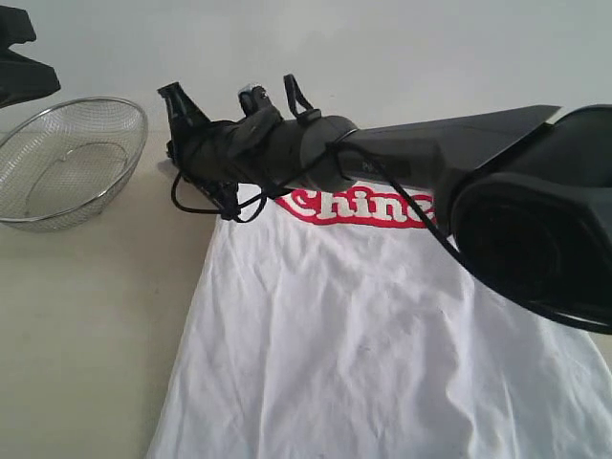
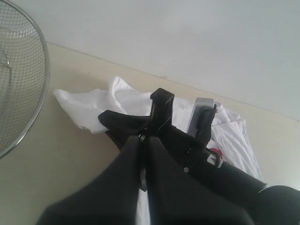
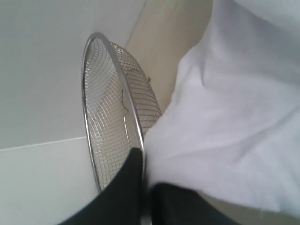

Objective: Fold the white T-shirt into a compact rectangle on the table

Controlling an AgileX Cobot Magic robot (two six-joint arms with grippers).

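The white T-shirt lies spread on the table, its red band with white lettering partly under my right arm. That arm reaches across from the right, and the right gripper is down at the shirt's far left corner. In the right wrist view the right gripper is shut with white cloth bunched at its tips. The left wrist view shows the crumpled sleeve under the right gripper's black tip. My left gripper is shut and holds nothing, raised near the bowl.
A wire-mesh metal bowl stands on the table left of the shirt, close to the right gripper; it also shows as the bowl right behind the fingers. Part of the left arm hangs above it. A pale wall backs the table.
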